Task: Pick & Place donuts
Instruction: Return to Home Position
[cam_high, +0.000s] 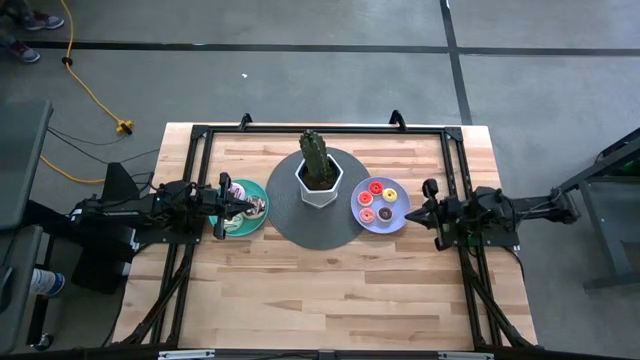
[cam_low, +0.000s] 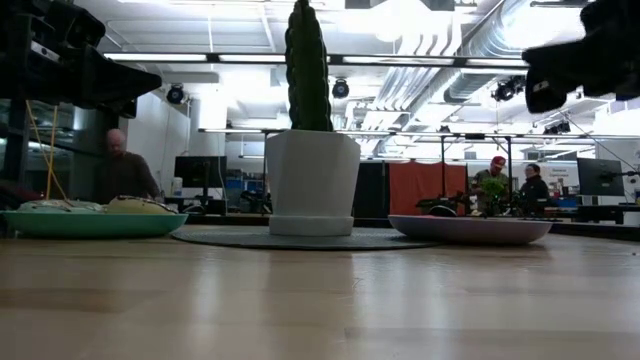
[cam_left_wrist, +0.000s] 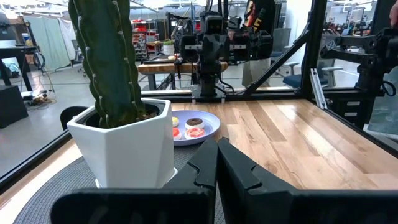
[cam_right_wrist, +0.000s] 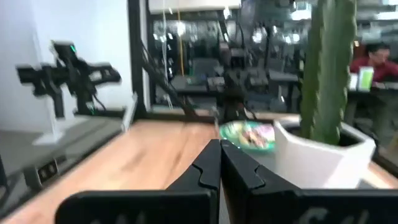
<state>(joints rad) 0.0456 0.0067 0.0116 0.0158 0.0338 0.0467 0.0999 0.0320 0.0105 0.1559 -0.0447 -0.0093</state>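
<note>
My left gripper (cam_high: 243, 206) hovers over the teal plate (cam_high: 255, 228), my right gripper (cam_high: 411, 213) beside the purple plate (cam_high: 392, 226), both clenched empty. Small donuts (cam_high: 377, 203) lie on purple, larger donuts (cam_high: 238, 191) on teal; sorting looks done, so I park

Even overhead light fills the high view: my table (cam_high: 330, 290) is bright, with only soft, short shadows under my arms (cam_high: 485, 210). From table height the ceiling strips (cam_low: 430, 60) glare behind everything, so the cactus (cam_low: 307, 65) and my arms turn to dark shapes and the wood carries a pale sheen. My left gripper (cam_left_wrist: 216, 147) shows black in its own view. In my right wrist view the white wall (cam_right_wrist: 81, 18) washes out.
</note>
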